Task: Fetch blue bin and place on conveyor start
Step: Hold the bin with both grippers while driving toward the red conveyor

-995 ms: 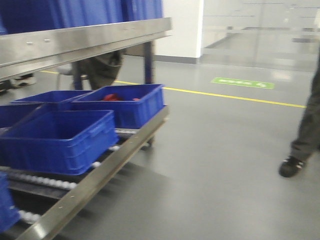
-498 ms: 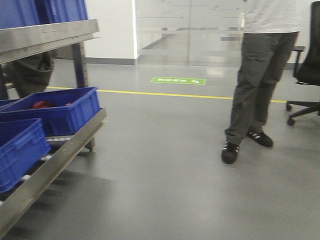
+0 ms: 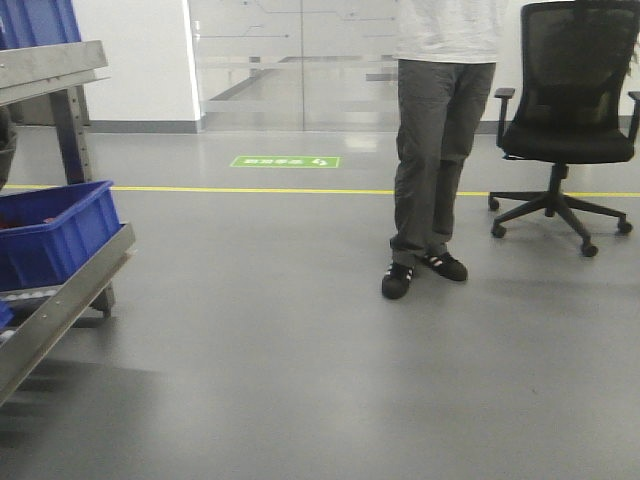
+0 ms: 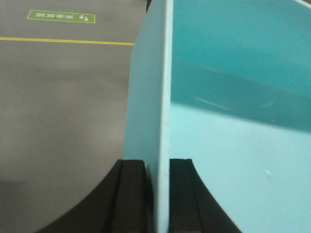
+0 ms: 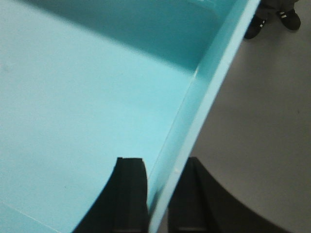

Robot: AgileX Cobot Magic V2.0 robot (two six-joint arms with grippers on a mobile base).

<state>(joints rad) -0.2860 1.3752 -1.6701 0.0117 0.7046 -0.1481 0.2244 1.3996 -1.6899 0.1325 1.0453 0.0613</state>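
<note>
The blue bin is a light cyan plastic tub, empty inside. It fills the left wrist view [image 4: 233,121] and the right wrist view [image 5: 87,97]. My left gripper [image 4: 157,162] is shut on the bin's left wall, one black finger outside and one inside. My right gripper [image 5: 163,162] is shut on the bin's right wall the same way. The bin hangs between both grippers above the grey floor. Neither bin nor grippers show in the front view. The conveyor start is out of view.
A steel shelf rack [image 3: 60,300] with a dark blue ribbed bin [image 3: 50,230] stands at the left. A person [image 3: 435,150] stands ahead, a black office chair [image 3: 565,120] to the right. A yellow floor line [image 3: 250,190] and a green floor sign [image 3: 285,161] lie ahead.
The front view has swung to the right: the shelf rack and dark blue bins slid off to the left, and the person and the office chair came into view.
</note>
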